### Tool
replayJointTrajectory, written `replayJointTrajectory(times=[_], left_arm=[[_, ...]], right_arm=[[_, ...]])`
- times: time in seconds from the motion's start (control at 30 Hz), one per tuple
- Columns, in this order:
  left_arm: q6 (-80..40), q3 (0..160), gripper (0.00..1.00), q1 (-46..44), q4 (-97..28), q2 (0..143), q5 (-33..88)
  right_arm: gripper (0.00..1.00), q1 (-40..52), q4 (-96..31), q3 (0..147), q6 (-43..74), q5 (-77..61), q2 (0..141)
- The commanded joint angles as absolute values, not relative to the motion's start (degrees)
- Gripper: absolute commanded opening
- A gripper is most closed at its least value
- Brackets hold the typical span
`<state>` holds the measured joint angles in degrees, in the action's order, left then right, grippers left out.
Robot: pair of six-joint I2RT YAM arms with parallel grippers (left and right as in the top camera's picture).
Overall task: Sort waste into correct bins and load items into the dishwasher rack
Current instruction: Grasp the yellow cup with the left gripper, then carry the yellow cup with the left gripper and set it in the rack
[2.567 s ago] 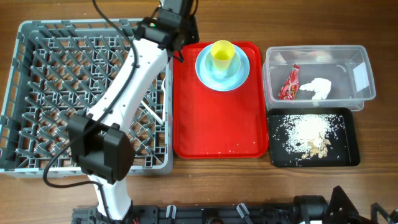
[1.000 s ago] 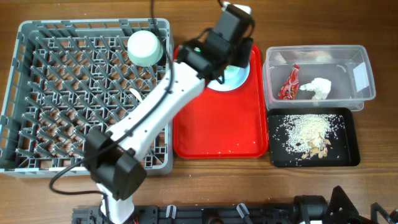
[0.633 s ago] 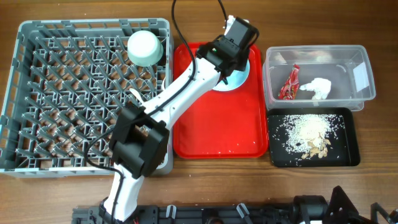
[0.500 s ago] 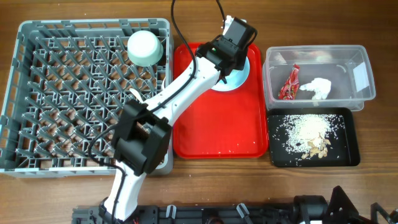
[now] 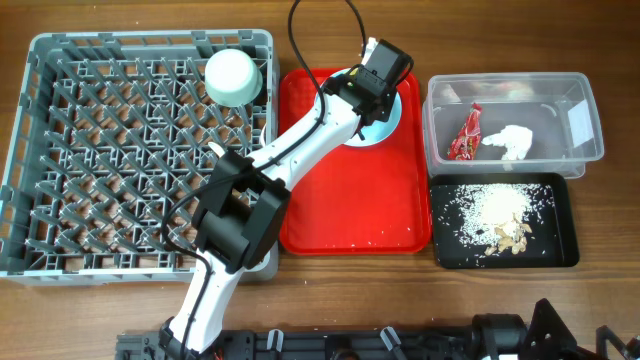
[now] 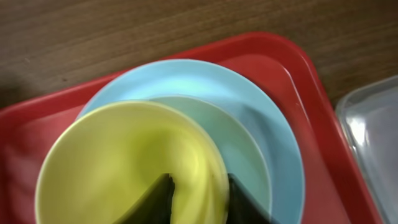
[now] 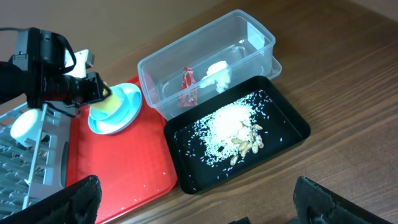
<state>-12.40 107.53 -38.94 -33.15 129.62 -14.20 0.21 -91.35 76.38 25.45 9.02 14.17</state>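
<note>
My left gripper (image 5: 372,78) is over the light blue plate (image 5: 388,122) at the top of the red tray and hides the yellow cup from above. In the left wrist view one finger is inside the yellow cup (image 6: 112,155) and the other (image 6: 245,200) is outside it, close together on the rim; the cup stands in a small bowl on the plate (image 6: 273,137). The pale green bowl (image 5: 233,76) sits upside down in the grey dishwasher rack (image 5: 60,150). The clear tub (image 5: 575,150) holds the red wrapper (image 5: 465,135) and white tissue (image 5: 511,142). The black tray (image 5: 560,250) holds rice scraps (image 5: 495,208). My right gripper (image 7: 199,214) is open and empty above the table.
The large red tray (image 5: 350,200) lies between the rack and the bins, with a few rice grains near its front edge. A white utensil (image 5: 214,150) shows in the rack beside my left arm. The right wrist view shows the tub (image 7: 205,56) and the black tray (image 7: 292,124).
My left arm has left the green bowl in the rack's far right corner and swung right to the yellow cup. In the last half second it only shifted slightly.
</note>
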Motion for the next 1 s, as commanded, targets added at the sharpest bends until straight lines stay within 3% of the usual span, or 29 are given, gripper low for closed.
replayJointTrajectory(times=[0.0, 0.27, 0.47, 0.7, 0.87, 0.97], left_arm=[[-10.4, 107.5, 0.04, -38.7, -33.2, 129.3, -19.7], [-9.4, 107.7, 0.04, -38.1, -38.3, 114.0, -20.2], [-9.4, 107.7, 0.04, -32.8, -48.5, 93.8, -3.9], [-8.0, 107.7, 0.04, -6.0, -66.5, 90.0, 32.9], [5.0, 107.6, 0.04, 9.6, -77.4, 101.0, 60.6], [11.9, 107.6, 0.04, 15.7, -83.9, 109.7, 68.0]], right_arm=[[1.00, 0.2, -91.4, 76.5, 25.7, 9.0, 13.8], [1.00, 0.3, -91.4, 76.5, 25.7, 9.0, 13.8], [1.00, 0.2, -91.4, 76.5, 25.7, 9.0, 13.8], [1.00, 0.3, -91.4, 76.5, 25.7, 9.0, 13.8], [1.00, 0.3, -91.4, 76.5, 25.7, 9.0, 13.8], [1.00, 0.2, -91.4, 76.5, 25.7, 9.0, 13.8]])
